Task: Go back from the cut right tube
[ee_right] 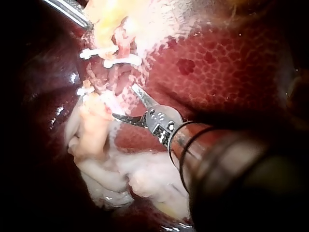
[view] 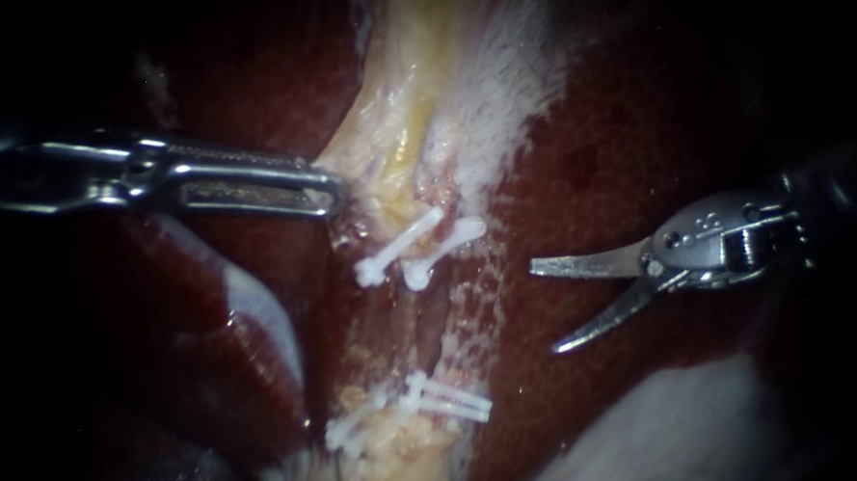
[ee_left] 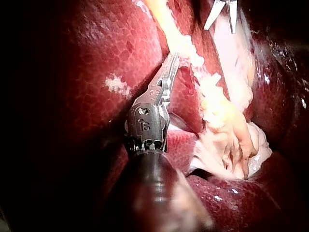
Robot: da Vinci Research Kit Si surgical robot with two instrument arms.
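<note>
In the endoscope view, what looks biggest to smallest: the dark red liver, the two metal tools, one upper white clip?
1. Dark red liver.
2. Slender silver left instrument.
3. Silver right instrument, jaws open; slightly shorter, though nearness may mislead.
4. Small white plastic clip, upper left one.

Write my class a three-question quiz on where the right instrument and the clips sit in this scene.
1. Fill in: the upper clips, above the lower clips, number ___.
2. True or false: the right instrument is shut.
3. The right instrument's tip hangs over: A the liver; B the upper clips; C the lower clips.
Key: 1 two; 2 false, a gap shows and nothing is gripped; 3 A.
</note>
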